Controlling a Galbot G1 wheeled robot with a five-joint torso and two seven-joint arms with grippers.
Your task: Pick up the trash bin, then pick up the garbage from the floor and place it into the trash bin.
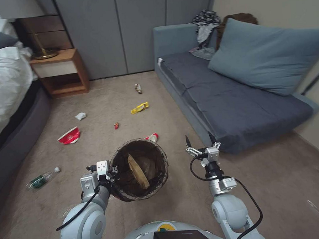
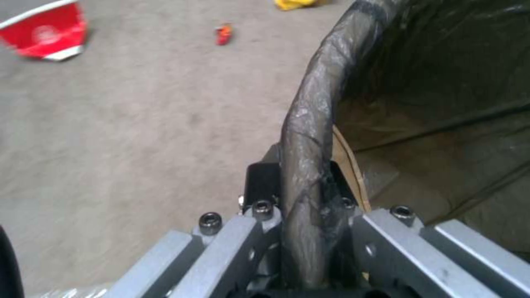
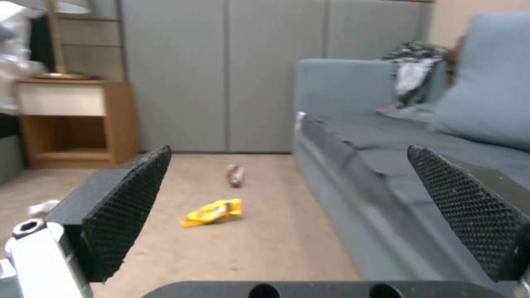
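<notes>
Clamping the trash bin rim, left pincer — tan tray inside — right pincer spread.

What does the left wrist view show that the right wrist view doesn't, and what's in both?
Left wrist alone: the left gripper shut on the dark-lined rim of the small round trash bin, a tan paper tray inside it, a crushed red-and-white paper cup and a small red scrap on the carpet. Right wrist alone: the open right gripper, a brown wrapper, grey sofa and wooden nightstand. Both: the yellow snack wrapper.
</notes>
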